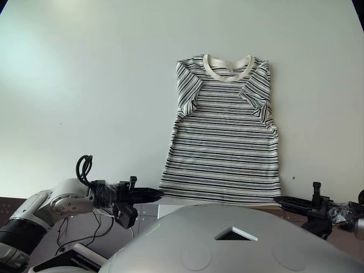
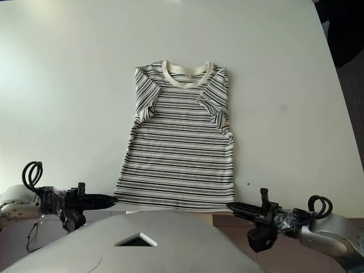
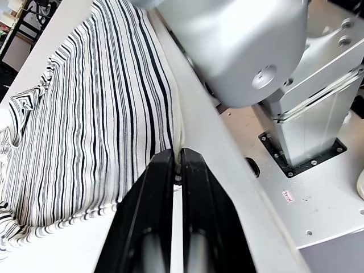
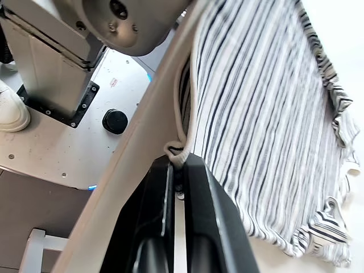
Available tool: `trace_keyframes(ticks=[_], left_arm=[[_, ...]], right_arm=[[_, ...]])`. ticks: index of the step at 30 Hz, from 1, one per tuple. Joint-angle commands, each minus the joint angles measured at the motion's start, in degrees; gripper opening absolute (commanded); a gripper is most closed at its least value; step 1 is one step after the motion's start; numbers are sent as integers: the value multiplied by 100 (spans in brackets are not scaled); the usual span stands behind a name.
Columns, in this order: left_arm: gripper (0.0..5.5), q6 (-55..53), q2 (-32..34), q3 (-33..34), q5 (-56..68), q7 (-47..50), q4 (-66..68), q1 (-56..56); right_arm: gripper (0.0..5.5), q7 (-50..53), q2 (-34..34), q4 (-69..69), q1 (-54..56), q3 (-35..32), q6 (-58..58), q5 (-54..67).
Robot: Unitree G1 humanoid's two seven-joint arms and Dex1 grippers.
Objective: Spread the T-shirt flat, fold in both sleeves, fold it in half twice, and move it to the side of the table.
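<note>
Bright, even overhead light on white table [image 1: 85,85]; mild glare far left; faint shadows; dark rounded corners.

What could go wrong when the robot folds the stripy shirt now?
The right tool pinches only a small loop of the T-shirt hem at the edge of the table, so it might slip out. The folded-in sleeves look bunched and may flop open when the hem lifts.
</note>
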State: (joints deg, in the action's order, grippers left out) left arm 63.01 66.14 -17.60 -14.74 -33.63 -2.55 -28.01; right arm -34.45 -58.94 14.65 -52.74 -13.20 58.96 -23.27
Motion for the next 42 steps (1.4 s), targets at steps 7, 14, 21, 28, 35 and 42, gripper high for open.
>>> trace_keyframes(ticks=[7, 14, 21, 28, 35, 42], left_arm=[[10, -1069, 292, 760, 1422, -29, -1205, -584], [10, -3908, -1109, 162, 2833, -1092, -504, 2643], [10, -5068, -2718, 130, 2364, -1346, 2202, 5481], [10, -4442, -3977, -29, 1194, -728, 5649, 7295], [10, -4414, -4687, -80, 353, 555, 7514, 7767], [109, -4460, -4711, 182, 39, 1631, 7714, 7704]], right_arm=[[11, -419, -295, 1280, 759, -578, -1923, 2193], [11, -1035, 221, -56, 4663, 1108, -4778, 3322], [11, -1152, 1552, -3224, 7663, 2044, -5099, 2604], [11, -461, 2691, -6916, 9636, 2601, -4351, 1514], [50, 566, 3319, -8720, 10348, 2835, -4260, 783], [132, 1429, 3279, -8938, 10444, 2575, -4220, 677]])
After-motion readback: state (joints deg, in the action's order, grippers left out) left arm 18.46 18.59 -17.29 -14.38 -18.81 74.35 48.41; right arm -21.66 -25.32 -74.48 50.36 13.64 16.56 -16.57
